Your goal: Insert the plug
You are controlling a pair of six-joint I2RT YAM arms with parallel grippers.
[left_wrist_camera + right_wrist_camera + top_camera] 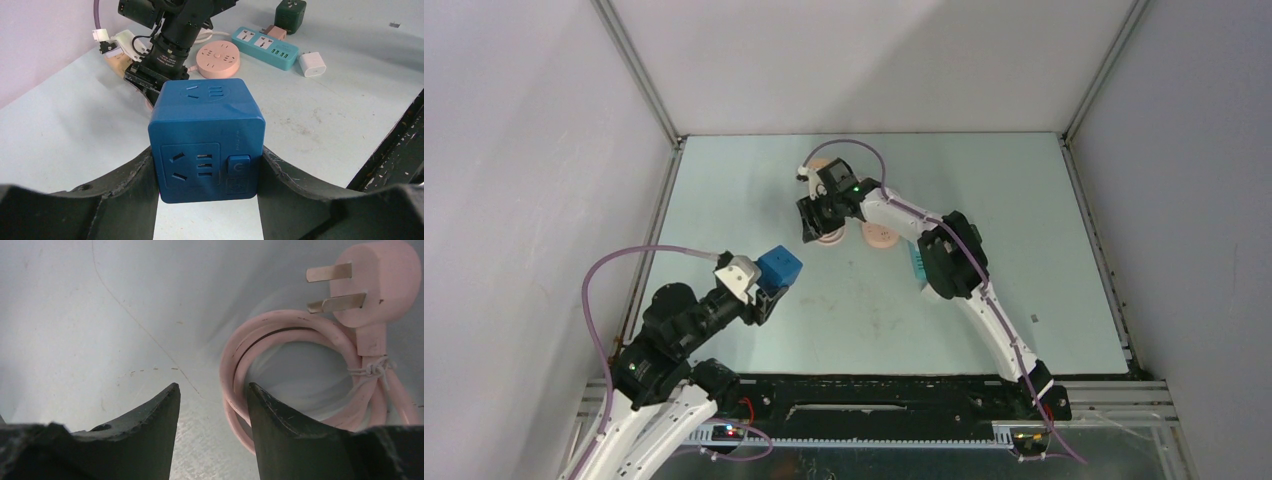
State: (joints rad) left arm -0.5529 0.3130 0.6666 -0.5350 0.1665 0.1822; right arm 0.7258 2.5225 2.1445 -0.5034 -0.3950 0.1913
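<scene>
Right gripper [211, 388] first: its jaws stand partly apart with bare table [75, 315] and a bit of pink cord showing in the gap, so nothing is held. One finger sits right at the edge of the pink cord coil [280, 330]. Whether it touches the loop, I can't say from here.

And there's the pink plug [377, 277]! In the right wrist view it lies ahead of the fingers and off to the right, flat on the table beyond the coil. Its prongs [330, 272] point left across the view, while the body and cable run back toward the camera. A tie bundles the cord just below the plug.

That offset is the whole story. By my reading, the gripper needs to move forward and to the right to straddle the plug body instead of the cord.

Over to the left gripper [206, 165]: it's clamped on the blue socket cube [207, 125], one finger on each side. One socket face looks at the camera and another faces up. The cube is well apart from the plug, toward the near left of the table.

The right arm plainly reaches farther out across the table, hanging right over the coil. The round pink socket [218, 58] and teal power strip [265, 44] sit close by.
</scene>
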